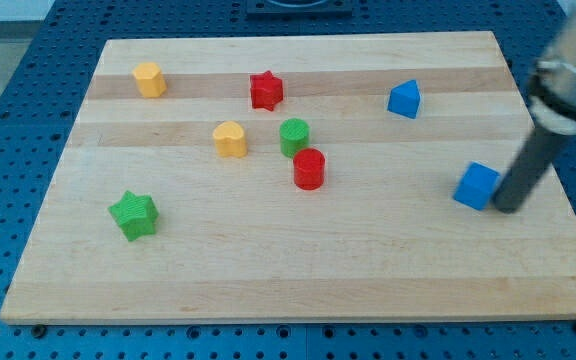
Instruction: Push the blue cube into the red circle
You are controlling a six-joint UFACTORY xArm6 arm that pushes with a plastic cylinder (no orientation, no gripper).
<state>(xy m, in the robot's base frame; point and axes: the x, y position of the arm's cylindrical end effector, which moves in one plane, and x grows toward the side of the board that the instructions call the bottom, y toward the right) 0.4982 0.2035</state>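
The blue cube (476, 186) sits on the wooden board at the view's right. The red circle, a red cylinder (309, 169), stands near the board's middle, well to the left of the cube. My tip (506, 208) rests on the board just right of the blue cube, touching or almost touching its right side. The dark rod rises from there toward the view's upper right.
A green cylinder (294, 137) stands just above the red cylinder. A yellow heart (230, 139), a red star (265, 90), a yellow hexagon block (149, 79), a green star (133, 215) and a blue triangular block (404, 99) lie around the wooden board (368, 270).
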